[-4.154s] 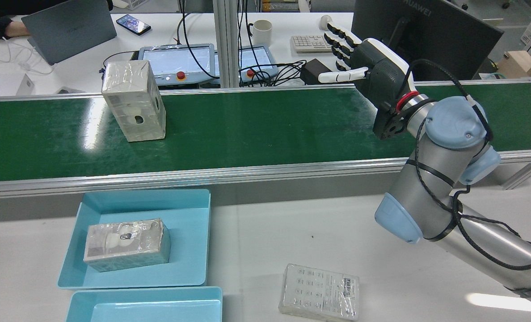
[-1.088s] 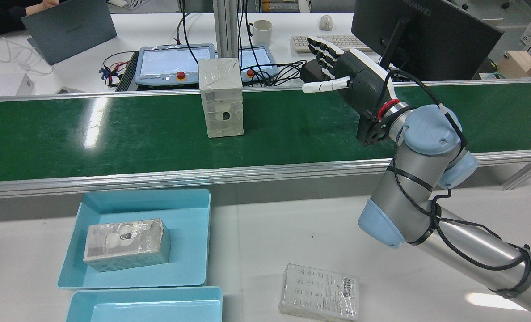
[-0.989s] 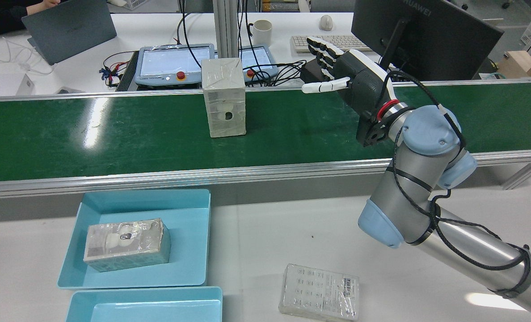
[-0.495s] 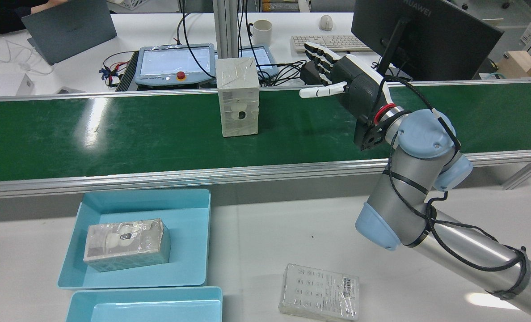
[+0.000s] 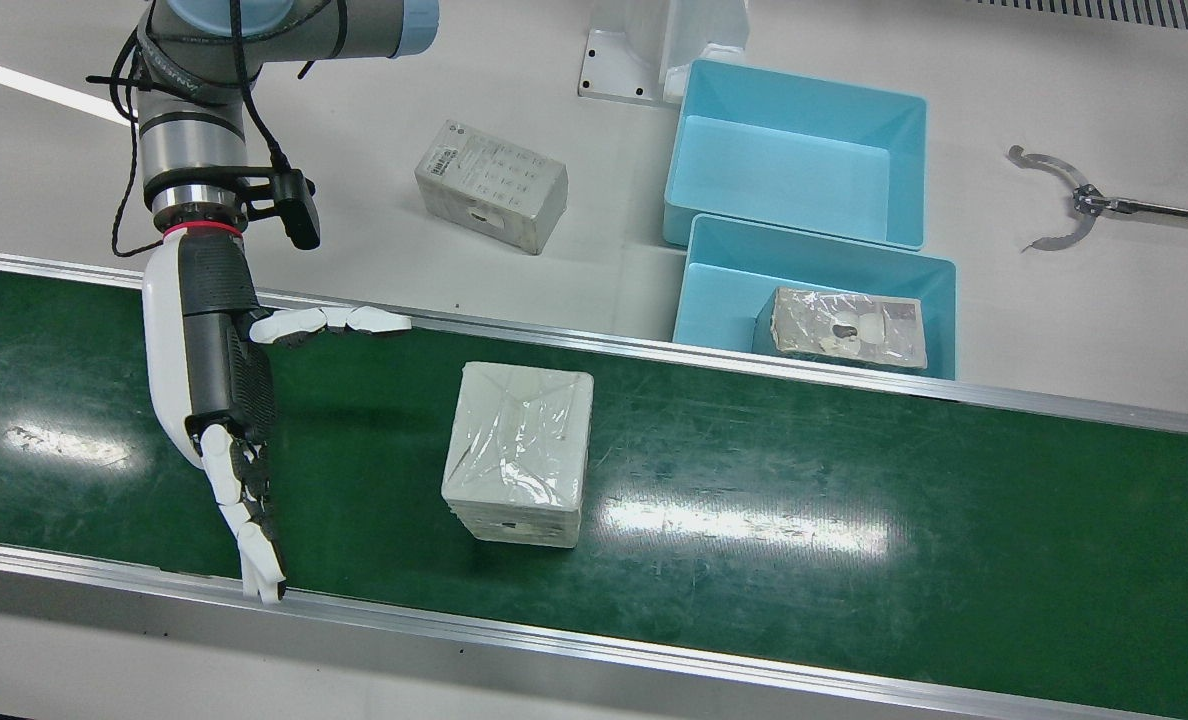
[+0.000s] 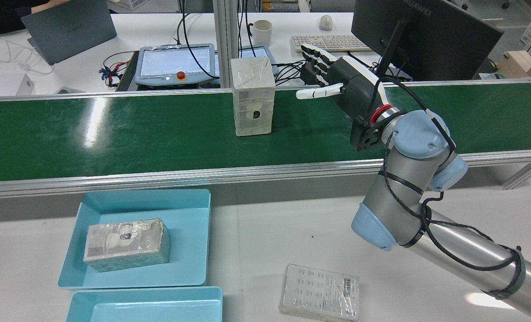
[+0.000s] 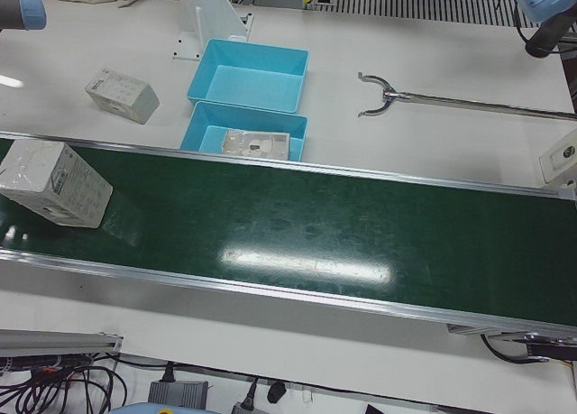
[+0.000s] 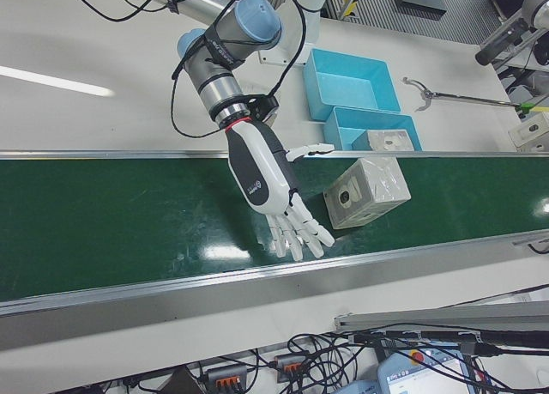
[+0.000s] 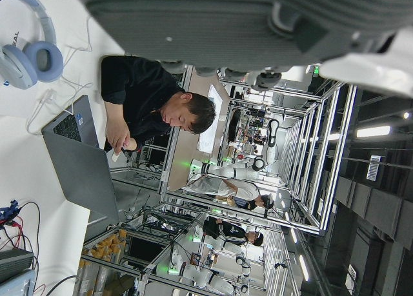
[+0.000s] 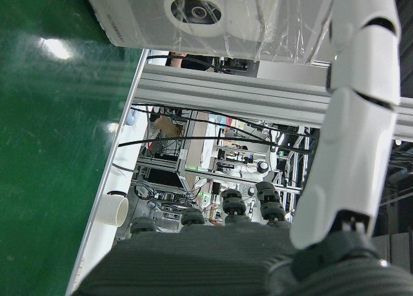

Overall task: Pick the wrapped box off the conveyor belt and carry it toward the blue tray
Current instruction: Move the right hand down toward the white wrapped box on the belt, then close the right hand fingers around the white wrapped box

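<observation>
The wrapped box (image 6: 253,96) stands upright on the green conveyor belt (image 6: 113,134); it also shows in the front view (image 5: 519,455) and the right-front view (image 8: 364,190). My right hand (image 6: 346,82) is open just above the belt, palm toward the box, a short gap away (image 5: 219,370). Its thumb (image 10: 355,115) points at the box (image 10: 213,19). The blue tray (image 6: 194,197) beside the belt holds another wrapped box (image 6: 127,243). My left hand (image 9: 226,19) shows only its palm and finger bases, with nothing in it.
A second blue tray (image 6: 145,304) lies next to the first. A flat wrapped pack (image 6: 319,297) lies on the white table. A metal grabber tool (image 5: 1064,200) lies beyond the trays. Screens, cables and a monitor stand behind the belt's far rail.
The box has ridden the belt rightward in the rear view, close to my right hand. My right hand has moved left and slightly lower toward it, still open.
</observation>
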Controlling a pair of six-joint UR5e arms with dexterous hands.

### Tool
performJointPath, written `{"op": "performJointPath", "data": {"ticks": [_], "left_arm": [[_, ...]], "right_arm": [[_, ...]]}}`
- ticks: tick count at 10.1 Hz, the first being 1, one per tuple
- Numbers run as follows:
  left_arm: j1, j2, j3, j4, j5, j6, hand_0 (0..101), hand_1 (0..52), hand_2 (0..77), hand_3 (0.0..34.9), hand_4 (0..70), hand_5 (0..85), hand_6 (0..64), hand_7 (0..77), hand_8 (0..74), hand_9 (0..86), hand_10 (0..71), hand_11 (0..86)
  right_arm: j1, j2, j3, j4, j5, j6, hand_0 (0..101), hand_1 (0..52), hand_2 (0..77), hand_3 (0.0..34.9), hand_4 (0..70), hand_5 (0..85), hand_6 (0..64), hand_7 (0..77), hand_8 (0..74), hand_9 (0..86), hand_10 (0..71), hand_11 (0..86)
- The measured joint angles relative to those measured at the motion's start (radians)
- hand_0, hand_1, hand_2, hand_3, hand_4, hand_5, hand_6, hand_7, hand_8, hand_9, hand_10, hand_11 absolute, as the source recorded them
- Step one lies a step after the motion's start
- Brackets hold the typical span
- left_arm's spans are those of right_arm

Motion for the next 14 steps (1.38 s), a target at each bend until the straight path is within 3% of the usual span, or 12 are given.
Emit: {"op": "performJointPath", "data": {"ticks": [1, 10, 14], "left_arm": [[0.0, 0.0, 0.0, 0.0, 0.0, 0.0, 0, 0.0, 0.5, 0.0, 0.0, 1.1, 0.0, 0.0, 0.0, 0.0, 0.0, 0.0], [0.0, 0.0, 0.0, 0.0, 0.0, 0.0, 0, 0.0, 1.1, 0.0, 0.0, 1.1, 0.0, 0.0, 0.0, 0.0, 0.0, 0.0], [0.0, 0.0, 0.0, 0.0, 0.0, 0.0, 0, 0.0, 0.5, 0.0, 0.0, 1.1, 0.0, 0.0, 0.0, 0.0, 0.5, 0.0]], "right_arm": [[-0.004, 0.002, -0.001, 0.0, 0.004, -0.001, 45, 11.5, 13.6, 15.0, 1.1, 10.9, 0.0, 1.6, 1.1, 1.6, 0.0, 0.5], [-0.02, 0.011, -0.021, 0.001, 0.02, 0.0, 45, 11.5, 14.7, 15.8, 1.1, 10.9, 0.0, 1.6, 0.5, 1.6, 0.0, 1.1], [-0.02, 0.012, -0.051, 0.057, 0.025, -0.001, 45, 12.0, 14.2, 15.6, 1.1, 10.9, 0.0, 1.6, 0.5, 1.6, 0.0, 1.1]]}}
